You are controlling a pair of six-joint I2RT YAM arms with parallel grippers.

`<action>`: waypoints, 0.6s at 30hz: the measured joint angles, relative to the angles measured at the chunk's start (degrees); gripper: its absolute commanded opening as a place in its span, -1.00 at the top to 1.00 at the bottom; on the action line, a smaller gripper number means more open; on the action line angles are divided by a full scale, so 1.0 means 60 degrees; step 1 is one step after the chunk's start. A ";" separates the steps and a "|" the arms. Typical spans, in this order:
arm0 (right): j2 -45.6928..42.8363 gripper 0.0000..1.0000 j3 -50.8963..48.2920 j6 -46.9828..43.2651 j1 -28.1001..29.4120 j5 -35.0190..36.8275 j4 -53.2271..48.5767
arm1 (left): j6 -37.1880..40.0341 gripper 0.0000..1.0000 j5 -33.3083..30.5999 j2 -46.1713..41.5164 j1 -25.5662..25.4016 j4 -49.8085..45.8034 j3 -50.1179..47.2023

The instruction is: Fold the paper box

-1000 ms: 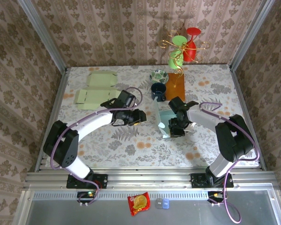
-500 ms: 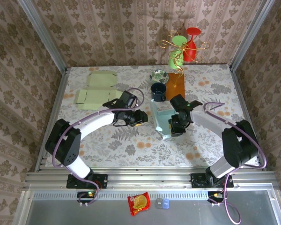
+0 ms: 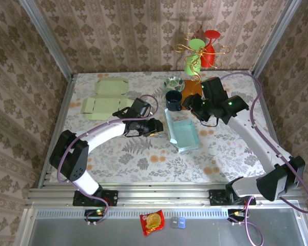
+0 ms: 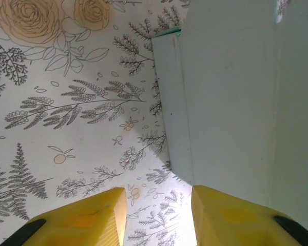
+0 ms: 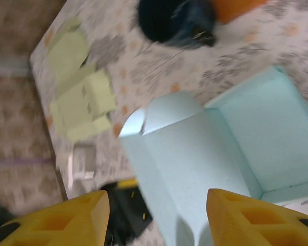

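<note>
Tray walls up but lid not yet closed, the paper box [image 3: 187, 134] sits on the counter [image 3: 118, 154], left hand [image 3: 153, 127] partly open beside its flap, right hand [image 3: 195, 107] hovering open and empty.

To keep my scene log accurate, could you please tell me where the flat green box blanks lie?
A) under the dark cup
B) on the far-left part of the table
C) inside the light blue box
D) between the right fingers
B: the green blanks lie flat on the far-left part of the table, well apart from the light blue box.
</note>
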 measured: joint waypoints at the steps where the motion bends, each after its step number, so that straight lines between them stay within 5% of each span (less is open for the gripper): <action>1: 0.0007 -0.10 0.0076 -0.0426 0.0040 -0.0237 -0.0120 | -0.0033 0.25 0.0011 0.0000 -0.0015 0.0062 0.0000; 9: 0.1501 -0.09 0.0838 -0.2495 0.0994 -0.1344 -0.1177 | -0.0277 0.25 0.0011 0.0000 -0.0157 0.0550 0.0000; 18: 0.3053 0.20 0.1723 -0.2987 0.1446 -0.1322 -0.1581 | -0.0415 0.25 0.0007 0.0000 -0.0262 0.0656 0.0000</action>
